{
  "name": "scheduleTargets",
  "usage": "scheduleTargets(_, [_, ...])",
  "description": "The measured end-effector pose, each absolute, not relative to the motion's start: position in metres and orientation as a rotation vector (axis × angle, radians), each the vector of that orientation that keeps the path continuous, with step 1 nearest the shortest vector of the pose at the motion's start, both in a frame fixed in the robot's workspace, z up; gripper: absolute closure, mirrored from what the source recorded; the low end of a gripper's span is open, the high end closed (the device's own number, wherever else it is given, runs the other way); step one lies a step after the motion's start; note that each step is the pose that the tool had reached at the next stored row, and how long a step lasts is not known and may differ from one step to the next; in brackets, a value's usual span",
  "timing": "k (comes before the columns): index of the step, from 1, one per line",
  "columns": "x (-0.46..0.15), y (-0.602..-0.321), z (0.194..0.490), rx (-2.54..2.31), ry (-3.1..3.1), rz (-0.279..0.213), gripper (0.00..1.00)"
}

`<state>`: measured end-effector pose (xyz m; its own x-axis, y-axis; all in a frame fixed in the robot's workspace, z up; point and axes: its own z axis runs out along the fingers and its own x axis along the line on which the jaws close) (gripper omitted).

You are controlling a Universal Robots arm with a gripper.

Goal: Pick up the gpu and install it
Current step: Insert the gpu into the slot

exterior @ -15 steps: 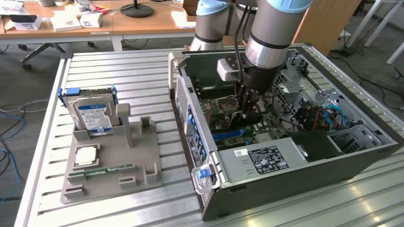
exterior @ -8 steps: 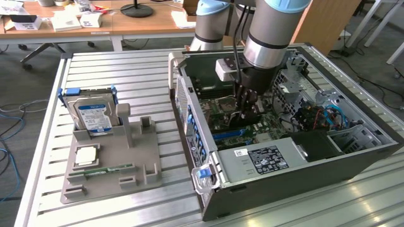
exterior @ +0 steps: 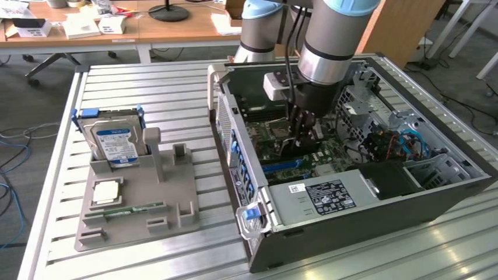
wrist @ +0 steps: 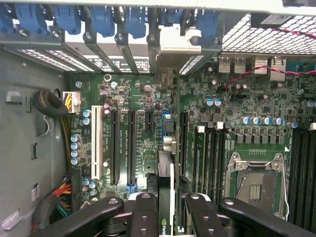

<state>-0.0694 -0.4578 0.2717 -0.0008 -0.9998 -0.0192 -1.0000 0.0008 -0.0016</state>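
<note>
GPU [wrist: 165, 165] sits clamped edge-on between the gripper's [wrist: 167, 205] black fingers [wrist: 144, 212]. The jaws are closed on its two faces, and a green logo shows on the strip nearest the wrist. In the wrist view the card reaches straight out from the fingers. Its long axis runs parallel to the long black slots [wrist: 131, 148] on the motherboard [wrist: 143, 106] and points toward the rear wall with its row of blue latches [wrist: 133, 19]. So the target lies directly beneath the hand, not off to a side. The card's line falls between two of the long slots and hides whatever connector lies under it, so I cannot tell whether its edge touches a slot or hangs just above. The CPU socket [wrist: 254, 185] is off to one side, apart from the card. In the exterior view the arm [exterior: 330, 46] reaches down into the open case [exterior: 374, 230], its hand close over the board. The grey tray [exterior: 132, 233] on the table [exterior: 155, 81] holds the hard drive [exterior: 116, 140] and RAM stick [exterior: 128, 209] — well apart from the work.
</note>
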Motion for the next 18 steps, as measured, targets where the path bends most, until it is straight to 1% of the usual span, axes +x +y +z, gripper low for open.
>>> scheduleTargets(18, [-0.0739,-0.4578,0.2691,-2.210,2.212,0.019,0.74])
